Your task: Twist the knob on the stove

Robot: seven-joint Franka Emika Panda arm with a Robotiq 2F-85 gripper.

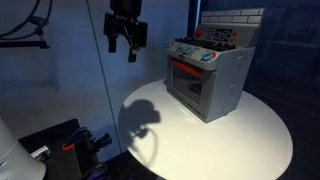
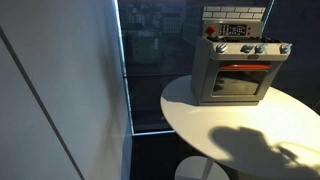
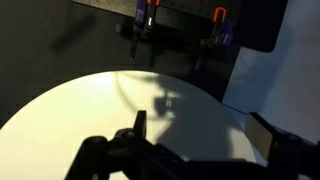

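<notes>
The stove (image 1: 208,78) is a small grey toy oven with a dark door window, standing on a round white table (image 1: 250,140). It also shows in an exterior view (image 2: 238,68). A row of pale blue knobs (image 1: 196,52) runs along its top front, also seen in an exterior view (image 2: 250,49). A tiled back panel rises behind them. My gripper (image 1: 127,45) hangs high above the table's edge, well apart from the stove, open and empty. In the wrist view the open fingers (image 3: 205,130) frame the bare tabletop; the stove is out of that view.
The gripper's shadow (image 1: 143,118) falls on the table beside the stove. Dark equipment with orange-handled clamps (image 3: 148,18) sits beyond the table's edge. A pale wall panel (image 2: 60,90) stands beside the table.
</notes>
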